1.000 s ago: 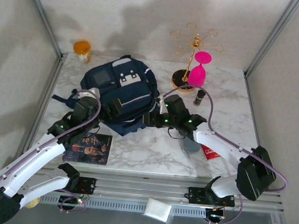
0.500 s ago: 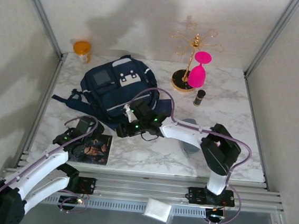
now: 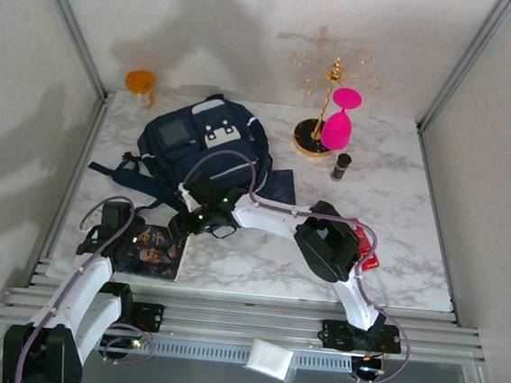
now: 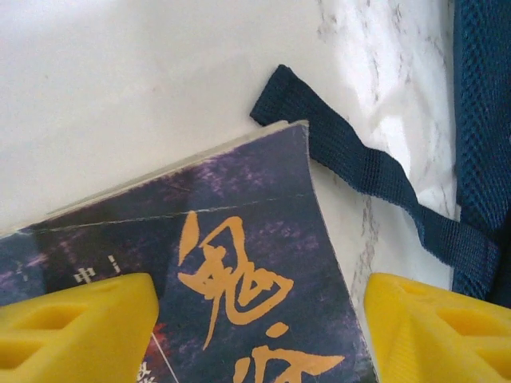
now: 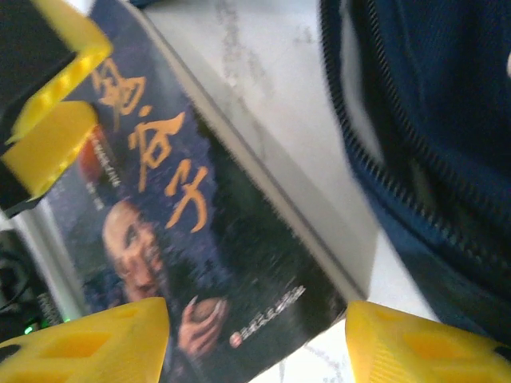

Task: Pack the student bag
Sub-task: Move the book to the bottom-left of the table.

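While the student bag [image 3: 207, 146] lies beside the book [image 3: 159, 255], the left gripper [image 4: 261, 307] and right gripper [image 5: 257, 319] hover spread above it.

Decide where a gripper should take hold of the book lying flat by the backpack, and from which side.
Probably the left-hand edge of the book, coming in low from the left. It lies flat and thin, cover up, so jaws from straight above have nothing to close on. That edge faces bare table, while the strap and the backpack crowd its far side.

Right fingers [image 5: 96, 339], left fingers [image 4: 80, 319] moved off student bag [image 3: 207, 146], now over book [image 3: 154, 252], seemingly straddling it
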You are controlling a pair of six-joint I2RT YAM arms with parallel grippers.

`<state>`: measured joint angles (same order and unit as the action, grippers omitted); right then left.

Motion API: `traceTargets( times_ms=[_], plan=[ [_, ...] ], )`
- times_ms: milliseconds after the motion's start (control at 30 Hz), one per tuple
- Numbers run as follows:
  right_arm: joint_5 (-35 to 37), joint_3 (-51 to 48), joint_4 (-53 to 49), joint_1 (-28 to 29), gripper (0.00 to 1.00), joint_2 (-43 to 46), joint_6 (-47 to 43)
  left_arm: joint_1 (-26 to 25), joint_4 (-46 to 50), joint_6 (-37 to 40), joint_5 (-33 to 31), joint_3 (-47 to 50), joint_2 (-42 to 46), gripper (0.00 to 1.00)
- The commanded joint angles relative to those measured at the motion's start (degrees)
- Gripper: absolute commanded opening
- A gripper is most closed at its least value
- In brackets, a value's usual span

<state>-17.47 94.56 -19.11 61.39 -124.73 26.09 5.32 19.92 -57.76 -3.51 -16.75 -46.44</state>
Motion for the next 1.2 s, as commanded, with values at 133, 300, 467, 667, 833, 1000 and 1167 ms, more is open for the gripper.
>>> traceTargets(
  times_ms=[133, 300, 467, 667, 833, 1000, 1167],
  plan=[
    [7.1, 11.3, -9.6, 0.1, 0.71, -8.6, -2.8, 2.6, -3.8, 3.5, 4.6, 4.2, -0.7, 0.59],
    [2.6, 13.2, -11.4, 1.4, 0.71, -10.1, -3.4, 2.6, -6.0, 2.9, 5.9, 7.5, 2.0, 0.55],
    [0.3, 14.3, -13.3, 2.5, 0.7, -10.4, -3.5, 2.6, -5.7, 3.3, 6.0, 8.1, 2.6, 0.52],
    [1.5, 15.7, -16.3, 2.9, 0.69, -10.2, -3.5, 2.5, -5.4, 3.3, 6.7, 8.1, 3.0, 0.52],
    [0.8, 15.9, -17.3, 3.0, 0.63, -10.3, -3.6, 2.6, -5.3, 3.4, 6.8, 8.8, 4.6, 0.51],
    [-1.1, 16.9, -17.5, 3.0, 0.57, -9.2, -3.6, 2.6, -4.1, 3.9, 6.4, 8.9, 5.8, 0.5],
    [-4.0, 18.0, -17.7, 3.0, 0.5, -8.5, -3.1, 2.5, -4.2, 3.0, 6.2, 9.9, 7.0, 0.49]
  ],
)
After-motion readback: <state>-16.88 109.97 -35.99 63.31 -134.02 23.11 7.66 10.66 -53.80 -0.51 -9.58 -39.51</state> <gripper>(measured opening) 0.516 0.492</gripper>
